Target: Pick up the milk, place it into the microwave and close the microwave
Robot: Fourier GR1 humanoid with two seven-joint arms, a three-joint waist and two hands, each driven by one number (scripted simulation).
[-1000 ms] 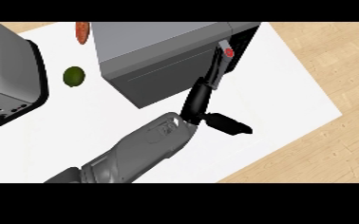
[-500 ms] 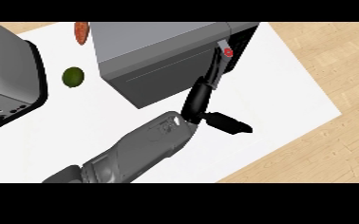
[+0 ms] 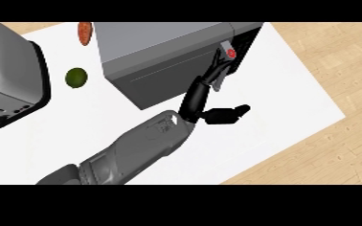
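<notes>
The grey microwave (image 3: 166,38) stands at the back of the white counter (image 3: 283,100). Its grey door (image 3: 159,74) faces me, and a dark gap of the inside shows at its right edge. In that gap sits the milk (image 3: 228,52), a small pale carton with a red cap, mostly hidden. My left hand (image 3: 201,98) reaches up from the lower left with its fingers (image 3: 212,74) straight, lying against the door's right edge just below the milk. Its thumb sticks out to the right over the counter. It holds nothing.
A green lime (image 3: 76,77) lies left of the microwave, with a red-brown item (image 3: 84,32) behind it. A dark grey appliance (image 3: 21,86) fills the left edge. The counter ends at the right and front right, over a wooden floor (image 3: 332,48).
My left hand has shifted slightly left and its thumb has risen a little. The door and milk look unmoved.
</notes>
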